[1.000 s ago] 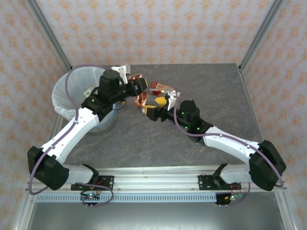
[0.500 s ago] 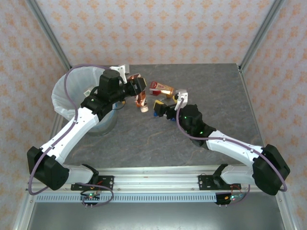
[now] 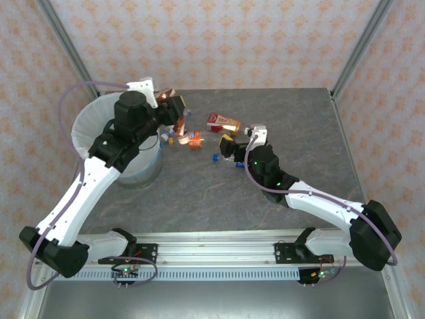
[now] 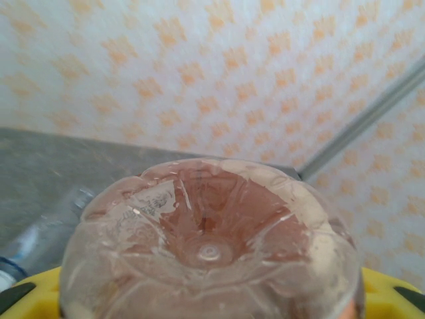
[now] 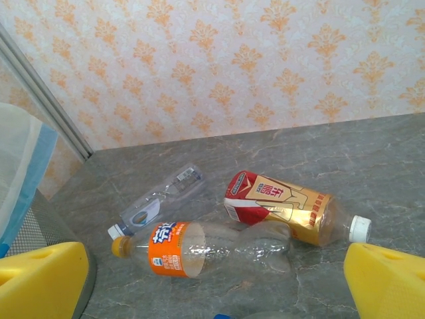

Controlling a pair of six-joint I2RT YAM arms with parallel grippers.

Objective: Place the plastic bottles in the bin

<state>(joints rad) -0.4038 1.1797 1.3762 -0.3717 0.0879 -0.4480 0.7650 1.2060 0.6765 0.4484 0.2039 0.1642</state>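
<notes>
One bin, far left: the bin [image 3: 85, 127] stands at the table's [image 3: 299, 119] left side; what lies inside, I cannot tell.
Left gripper: the left gripper [image 3: 170, 113] is raised just beside the bin's rim, pinching a brown-tinted bottle [image 4: 209, 246].
Loose bottles: clear bottle [image 5: 159, 199], orange-labelled bottle [image 5: 199, 249] and red-and-gold bottle [image 5: 282, 206] lie close together on the table.
Right gripper: the right gripper [image 3: 231, 147] is spread wide, empty, near them.
Progress: probably midway, with one bottle ready to drop and at least three left.

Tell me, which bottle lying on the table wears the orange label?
The clear bottle with the yellow cap, nearest the right wrist camera. Behind it lie the red-and-gold bottle and the blue-labelled bottle.
</notes>
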